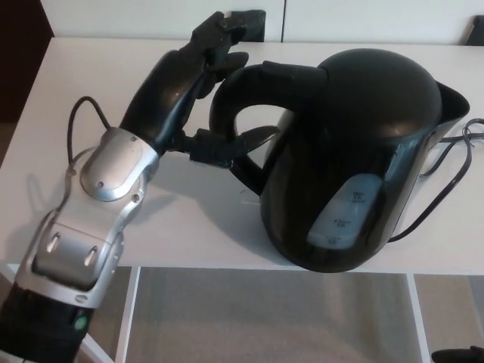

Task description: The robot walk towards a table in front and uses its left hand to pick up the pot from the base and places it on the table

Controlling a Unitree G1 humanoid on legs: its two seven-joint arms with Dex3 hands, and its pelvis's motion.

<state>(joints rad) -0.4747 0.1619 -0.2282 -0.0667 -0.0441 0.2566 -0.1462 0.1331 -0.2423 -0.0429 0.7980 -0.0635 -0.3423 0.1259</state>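
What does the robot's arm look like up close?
The left robot hand is glossy black with thick, blocky fingers. Behind it sits a rounded silver wrist casing with slots, then a black forearm showing a small green light. A thin black cable loops beside the wrist.

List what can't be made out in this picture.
- Base: not seen in the head view; the pot would cover it if it is there.
- Pot's underside: hidden by its own body, so contact with the table is unclear.
- Cable: its end runs behind the pot.
- Window print: blurred.
- Right hand: mostly out of frame.
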